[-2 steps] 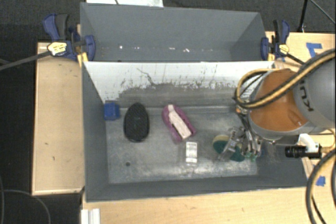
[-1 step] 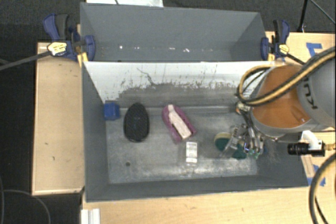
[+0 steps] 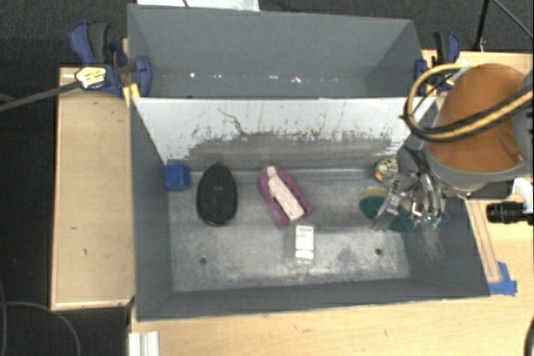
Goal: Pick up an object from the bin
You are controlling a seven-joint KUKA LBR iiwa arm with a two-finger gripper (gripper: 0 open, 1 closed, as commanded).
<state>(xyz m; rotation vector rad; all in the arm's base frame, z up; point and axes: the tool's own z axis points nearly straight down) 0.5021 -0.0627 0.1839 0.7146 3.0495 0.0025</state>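
Observation:
My gripper (image 3: 410, 203) is low at the bin's right end, under the orange-covered wrist. It sits right on a dark teal-green object (image 3: 372, 203), part of which it hides. Whether that object is gripped cannot be made out. A small round speckled thing (image 3: 385, 169) lies just behind it, near the back wall. A small white box with a label (image 3: 304, 242) lies on the floor to the left of the gripper.
Further left lie a pink and purple oblong object (image 3: 281, 195), a black oval brush-like thing (image 3: 217, 193) and a small blue block (image 3: 176, 177) by the left wall. The bin's front floor is bare grey metal.

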